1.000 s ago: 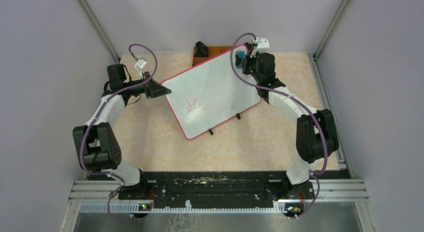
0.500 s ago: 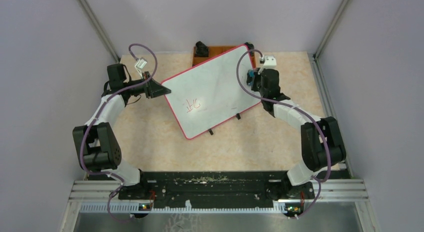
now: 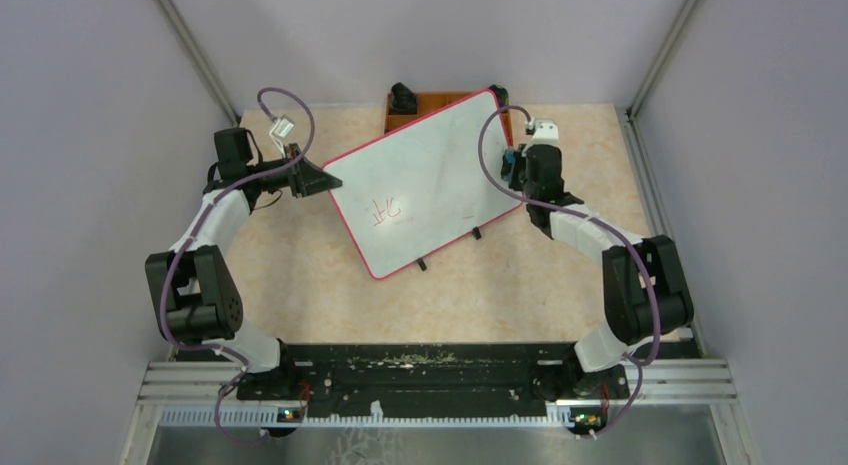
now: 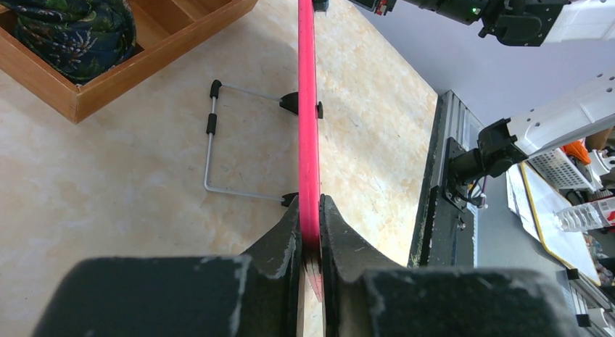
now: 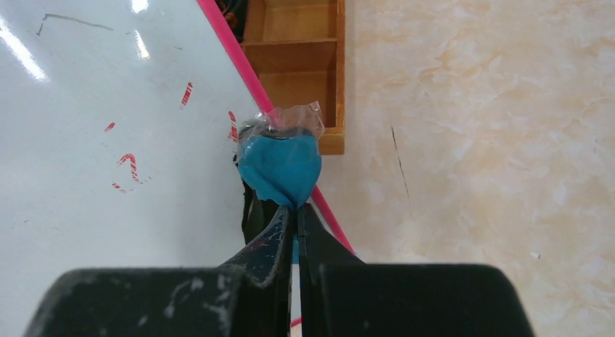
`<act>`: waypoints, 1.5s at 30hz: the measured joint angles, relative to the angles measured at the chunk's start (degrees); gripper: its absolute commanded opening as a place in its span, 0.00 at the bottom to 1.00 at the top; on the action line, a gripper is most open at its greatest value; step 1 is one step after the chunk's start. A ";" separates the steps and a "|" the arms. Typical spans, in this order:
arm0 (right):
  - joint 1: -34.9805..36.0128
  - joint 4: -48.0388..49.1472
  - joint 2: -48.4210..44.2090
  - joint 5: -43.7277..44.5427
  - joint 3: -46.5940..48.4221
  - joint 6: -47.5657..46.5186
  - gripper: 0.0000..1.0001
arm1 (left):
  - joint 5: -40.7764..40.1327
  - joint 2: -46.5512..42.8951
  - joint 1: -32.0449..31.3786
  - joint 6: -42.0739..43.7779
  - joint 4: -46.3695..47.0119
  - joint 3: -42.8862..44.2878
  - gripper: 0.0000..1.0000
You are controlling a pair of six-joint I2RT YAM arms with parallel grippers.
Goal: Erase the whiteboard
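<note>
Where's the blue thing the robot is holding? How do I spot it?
Find the big whiteboard with the red rim. At its right edge, the right gripper pinches a small blue wad. Nothing beside it is bright blue, and crinkly clear plastic sits on top.

Left arm [image 3: 213,223]: base at 7 o'clock of the top view; elbow folded low and outward; forearm runs toward 1 o'clock.
Left pincer [image 4: 310,206]: aimed toward 3 o'clock; both fingers pressed flat against opposite faces of the whiteboard [image 4: 307,98] edge, no gap visible.
Right arm [image 3: 590,230]: base at 5 o'clock; elbow out at 4 o'clock; forearm runs toward 10 o'clock.
Right pincer [image 5: 296,210]: aimed toward 9 o'clock; fingertips clamped together on a blue pad [image 5: 281,167].
</note>
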 measured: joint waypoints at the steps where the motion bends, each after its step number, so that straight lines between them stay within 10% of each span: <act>1: -0.11 -0.02 0.00 -0.35 0.02 -0.02 0.00 | 0.00 0.00 0.00 0.00 0.00 0.00 0.00; 27: -0.59 -6.45 7.63 -9.11 19.37 -2.12 0.00 | 0.02 0.00 0.02 0.48 -1.16 0.00 0.00; 45: 3.78 -2.82 5.16 -9.38 13.57 -1.66 0.00 | 0.28 0.46 0.00 0.83 -1.62 0.52 0.00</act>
